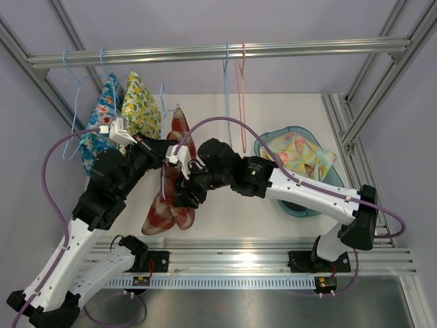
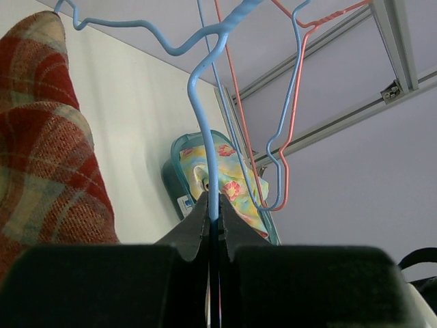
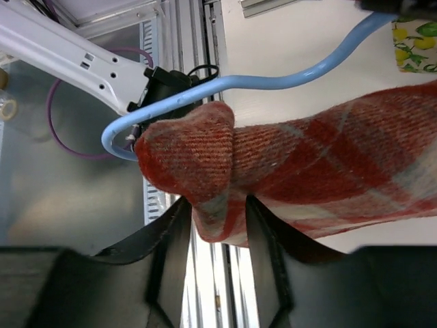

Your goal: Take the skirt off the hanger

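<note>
Soft, even light fills the top view. The white table [image 1: 287, 113] is bright without glare, and the arms cast only faint, soft-edged shadows on it. The steel plate [image 1: 273, 307] at the near edge gives a dull grey sheen. Everything in that view is sharp.

In the left wrist view the left gripper [image 2: 213, 203] is a near-black, underexposed mass, blurred by closeness. The blue hanger [image 2: 205, 130] and the pale wall [image 2: 355, 191] behind it are crisp and well lit.

In the right wrist view the right gripper [image 3: 216, 205] is likewise dark and out of focus. The plaid skirt [image 3: 321, 164] shows its weave sharply, and the table beyond is nearly washed out.
</note>
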Tool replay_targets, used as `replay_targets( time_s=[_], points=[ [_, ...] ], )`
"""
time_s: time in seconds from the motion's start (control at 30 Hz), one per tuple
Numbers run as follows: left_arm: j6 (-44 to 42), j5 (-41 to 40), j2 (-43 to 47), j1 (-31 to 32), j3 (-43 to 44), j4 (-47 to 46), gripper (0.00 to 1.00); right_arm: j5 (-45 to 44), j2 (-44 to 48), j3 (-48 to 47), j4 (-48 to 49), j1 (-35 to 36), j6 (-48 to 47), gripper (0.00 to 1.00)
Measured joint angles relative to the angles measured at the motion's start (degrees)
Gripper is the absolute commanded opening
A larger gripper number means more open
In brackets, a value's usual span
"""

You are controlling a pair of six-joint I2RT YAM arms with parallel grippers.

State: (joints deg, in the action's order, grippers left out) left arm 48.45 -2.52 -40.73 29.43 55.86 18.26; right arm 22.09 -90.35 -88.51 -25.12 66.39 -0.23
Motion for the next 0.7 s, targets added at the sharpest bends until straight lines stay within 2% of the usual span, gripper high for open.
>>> replay_targets(
  time_s=[0.03, 0.07, 0.17, 0.2, 0.43, 0.57, 0.7],
  points=[
    [-0.09, -0.11, 0.02, 0.00, 0.00, 0.00, 0.00, -0.17, -0.09, -0.02, 0.00, 0.15, 0.28, 0.39],
    [-0.17, -0.15, 0.02, 0.00, 0.00, 0.00, 0.00, -0.20, -0.20, -0.15, 0.00, 0.26, 0.50, 0.28],
    [-0.46, -0.31, 0.20, 0.00, -0.04, -0.02, 0.00, -0.02, -0.61, -1.18, -0.07, 0.37, 0.28, 0.15],
    [-0.46, -0.31, 0.33, 0.00, -0.20, -0.26, 0.00, 0.20, -0.70, -1.70, -0.33, 0.37, -0.33, 0.00],
    [-1.57, -0.24, 3.52, 0.00, -4.37, -2.49, 0.00, 6.95, -1.07, -11.26, -8.48, -0.85, -12.35, 0.00],
    [-4.13, -0.17, 7.15, 0.00, -9.79, -2.95, 0.00, 11.43, 1.42, -14.25, -11.21, -6.45, -17.90, 0.00],
    [-7.48, -0.33, 10.16, 0.04, -13.79, -2.29, 0.00, 12.13, 6.08, -15.41, -13.66, -11.23, -21.33, 0.00]
  ],
)
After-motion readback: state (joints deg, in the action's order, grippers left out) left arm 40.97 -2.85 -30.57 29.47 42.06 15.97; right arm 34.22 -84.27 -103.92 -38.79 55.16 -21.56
